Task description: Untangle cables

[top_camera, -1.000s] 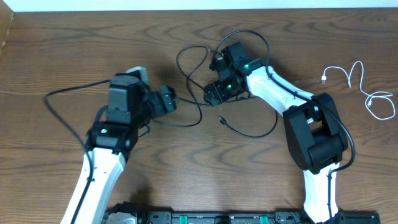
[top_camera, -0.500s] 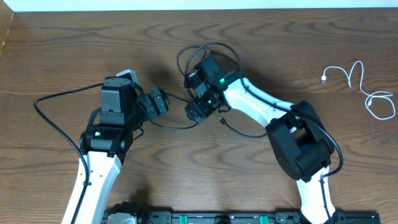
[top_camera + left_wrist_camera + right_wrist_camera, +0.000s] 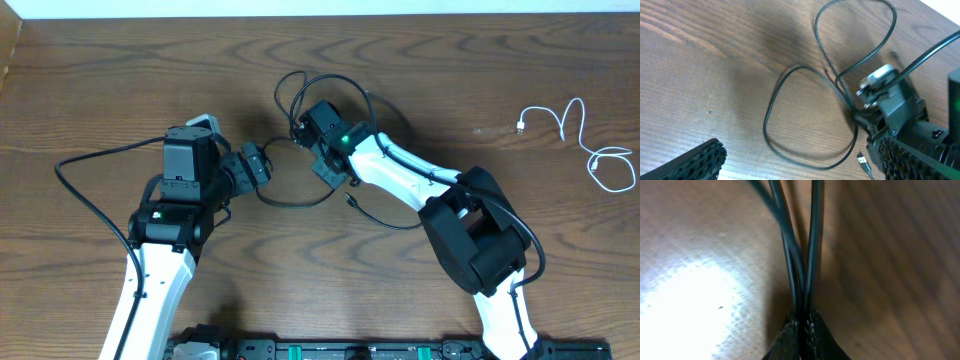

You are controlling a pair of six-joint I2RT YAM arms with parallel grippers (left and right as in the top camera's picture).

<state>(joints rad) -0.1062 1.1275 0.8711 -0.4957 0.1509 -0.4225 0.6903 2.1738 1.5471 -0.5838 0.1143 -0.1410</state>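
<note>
Thin black cable (image 3: 813, 240): strands being pinched together, near centre.
Right gripper (image 3: 802, 322): just clamping shut on them, to carry them away.
Left gripper (image 3: 266, 166): waiting, fingers apart.

No legible text or markings.

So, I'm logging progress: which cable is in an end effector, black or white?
The black cable, pinched in the right end effector; the white cable lies loose far right, untouched.
</note>
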